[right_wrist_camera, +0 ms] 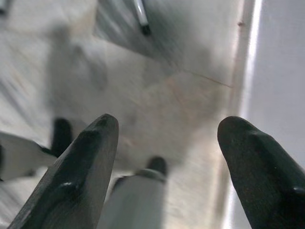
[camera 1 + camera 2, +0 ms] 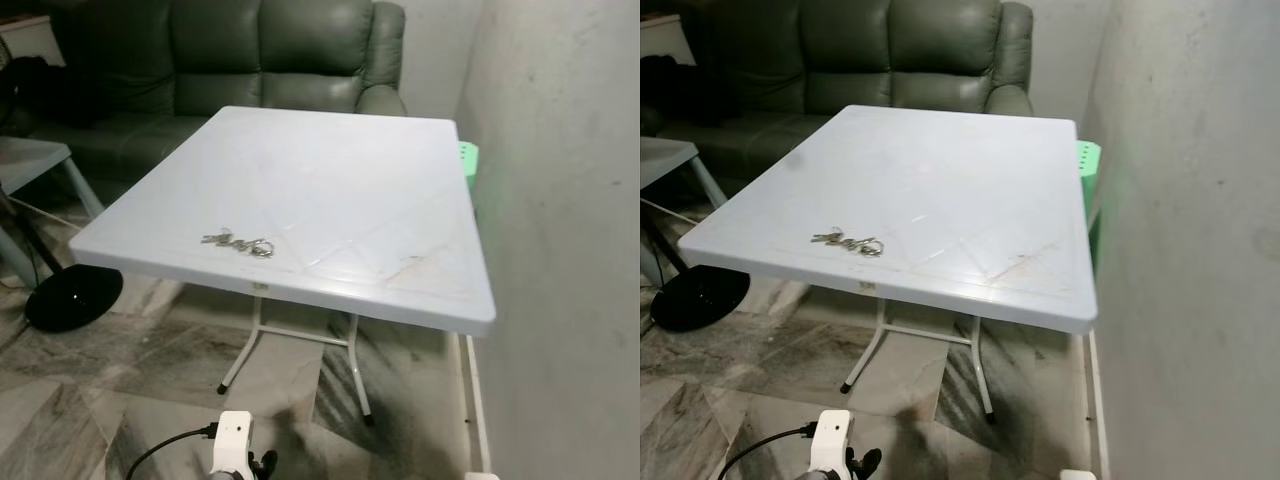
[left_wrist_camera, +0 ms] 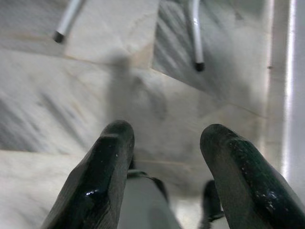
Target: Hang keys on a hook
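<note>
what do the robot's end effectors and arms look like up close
Each end effector has two long, glossy black fingers with rounded tips. The left end effector shows fine scuffs and specks on its fingers; the right end effector has broader-looking, tapering fingers. In the head view, a white moulded arm part appears at the bottom edge with a black cable plugged into it.

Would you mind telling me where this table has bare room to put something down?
Nearly all of the white table is bare: the far half toward the green sofa and the side along the wall. Only the near-left edge is taken, by the keys.
</note>
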Available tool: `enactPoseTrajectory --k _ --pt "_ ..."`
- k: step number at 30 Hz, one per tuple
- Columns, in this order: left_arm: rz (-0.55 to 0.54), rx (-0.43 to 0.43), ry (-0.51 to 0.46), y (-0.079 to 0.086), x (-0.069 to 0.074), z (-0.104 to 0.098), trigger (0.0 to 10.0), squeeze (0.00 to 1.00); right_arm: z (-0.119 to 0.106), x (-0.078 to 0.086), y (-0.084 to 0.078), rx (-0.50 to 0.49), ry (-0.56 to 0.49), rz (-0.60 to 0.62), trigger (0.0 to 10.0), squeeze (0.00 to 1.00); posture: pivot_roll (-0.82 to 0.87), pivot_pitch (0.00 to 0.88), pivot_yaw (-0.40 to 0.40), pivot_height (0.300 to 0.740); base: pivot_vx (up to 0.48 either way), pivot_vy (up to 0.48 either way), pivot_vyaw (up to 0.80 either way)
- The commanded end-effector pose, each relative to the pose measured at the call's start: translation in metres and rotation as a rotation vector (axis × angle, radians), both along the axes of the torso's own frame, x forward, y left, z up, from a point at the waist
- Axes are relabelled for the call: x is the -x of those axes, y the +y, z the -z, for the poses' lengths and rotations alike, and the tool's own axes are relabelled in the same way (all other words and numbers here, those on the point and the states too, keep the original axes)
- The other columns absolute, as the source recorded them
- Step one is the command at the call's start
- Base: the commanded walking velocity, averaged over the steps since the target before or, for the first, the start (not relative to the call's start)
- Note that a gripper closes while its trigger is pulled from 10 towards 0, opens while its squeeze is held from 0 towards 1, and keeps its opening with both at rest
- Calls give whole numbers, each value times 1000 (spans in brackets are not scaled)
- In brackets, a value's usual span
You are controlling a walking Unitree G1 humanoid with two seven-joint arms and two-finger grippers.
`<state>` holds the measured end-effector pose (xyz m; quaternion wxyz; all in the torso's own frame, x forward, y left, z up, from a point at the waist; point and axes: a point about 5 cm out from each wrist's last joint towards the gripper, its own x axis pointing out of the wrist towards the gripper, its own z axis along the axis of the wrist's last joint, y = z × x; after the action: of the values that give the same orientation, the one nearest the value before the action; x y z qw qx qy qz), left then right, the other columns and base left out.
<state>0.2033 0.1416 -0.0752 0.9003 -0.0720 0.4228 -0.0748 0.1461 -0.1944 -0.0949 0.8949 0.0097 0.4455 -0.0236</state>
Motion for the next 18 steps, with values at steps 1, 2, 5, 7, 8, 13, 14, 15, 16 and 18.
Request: enactPoseTrajectory --k 1,2,5,7,8,13,14,15,16,18 --pt "3 15 -15 -5 -4 -2 10000 0 1 7 -7 10 11 21 10000 0 -17 38 25 740 0 428 0" --pt "3 15 -15 -5 -4 -2 10000 0 1 7 -7 10 11 21 10000 0 -17 38 25 740 0 428 0" --pt "1 16 -16 -5 -4 -2 10000 0 1 7 -7 8 11 22 10000 0 -16 38 24 740 0 428 0" --pt "0 17 -16 -6 -4 -2 10000 0 1 7 -7 6 11 22 10000 0 -15 38 22 740 0 429 0" --pt "0 17 -16 -6 -4 -2 10000 0 1 7 -7 6 11 22 10000 0 -15 38 22 740 0 428 0" --pt "-3 19 -16 -6 -4 -2 10000 0 1 7 -7 4 11 22 10000 0 -15 38 22 740 0 428 0" --pt "-4 19 -15 -6 -4 -2 10000 0 1 7 -7 3 10 23 10000 0 -17 37 21 740 0 428 0" --pt "-4 19 -15 -6 -4 -2 10000 0 1 7 -7 3 10 23 10000 0 -17 37 21 740 0 428 0" --pt "-4 20 -16 -6 -4 -2 10000 0 1 8 -8 2 10 25 10000 0 -17 37 21 740 0 428 0" --pt "-4 21 -16 -6 -4 -2 10000 0 1 8 -8 1 10 26 10000 0 -17 37 21 740 0 429 0"
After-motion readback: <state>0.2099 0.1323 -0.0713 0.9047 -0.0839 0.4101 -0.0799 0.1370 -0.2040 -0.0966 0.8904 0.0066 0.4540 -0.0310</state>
